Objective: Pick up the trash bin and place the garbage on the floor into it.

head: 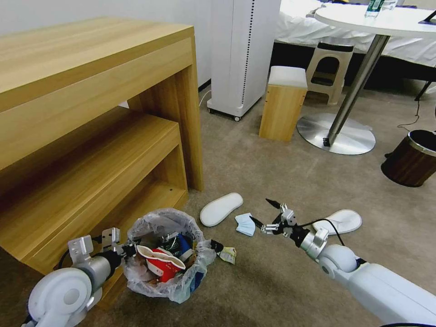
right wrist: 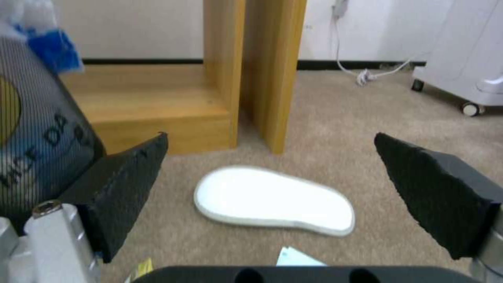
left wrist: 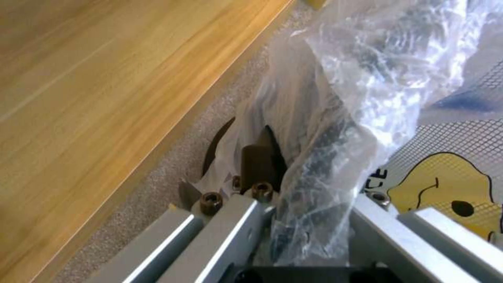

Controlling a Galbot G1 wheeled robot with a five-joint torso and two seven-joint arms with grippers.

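At lower left the left claw (head: 121,249) clamps the bin's (head: 165,254) bagged rim; the right claw (head: 265,215), spread apart, hovers beside the face mask (head: 245,224), seemingly next to be pinched and binned.

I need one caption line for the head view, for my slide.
Left gripper holds the trash bin; right gripper, open, hovers by the face mask.
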